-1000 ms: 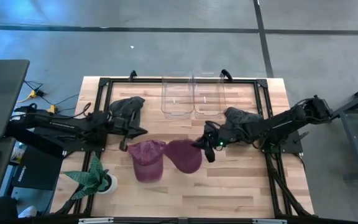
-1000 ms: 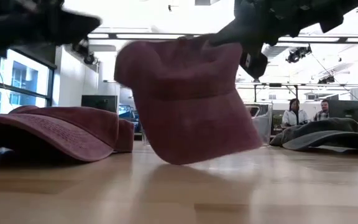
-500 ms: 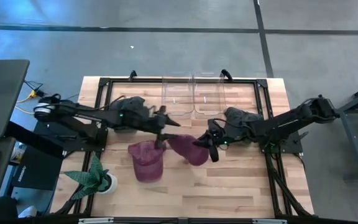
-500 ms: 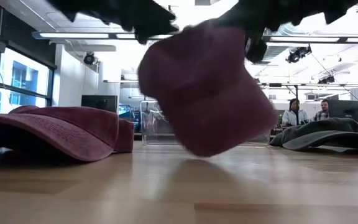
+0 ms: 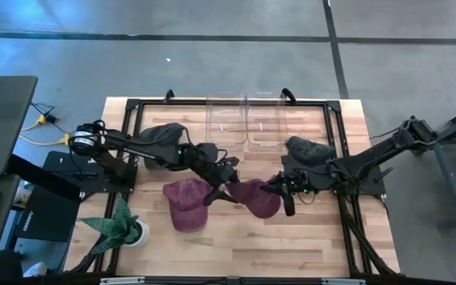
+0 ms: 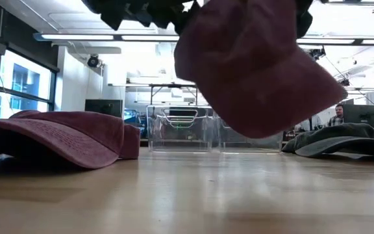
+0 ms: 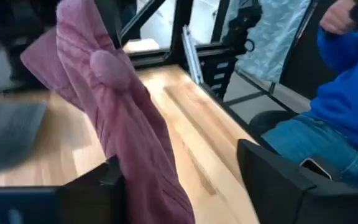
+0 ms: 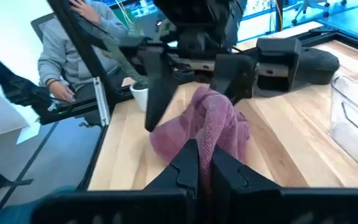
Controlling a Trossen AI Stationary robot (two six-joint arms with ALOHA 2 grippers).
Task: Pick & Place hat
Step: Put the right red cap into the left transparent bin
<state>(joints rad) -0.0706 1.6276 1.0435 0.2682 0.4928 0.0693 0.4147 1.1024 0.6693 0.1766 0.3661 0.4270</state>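
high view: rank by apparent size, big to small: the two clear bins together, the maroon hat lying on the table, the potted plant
1. Clear bins, largest.
2/3. Maroon hat on the table and potted plant look about alike; I won't rank them.

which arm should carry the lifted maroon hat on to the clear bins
Right, probably. The right gripper is shut on the lifted maroon hat; the left gripper, open, only reaches its other edge. The clear bins sit behind.
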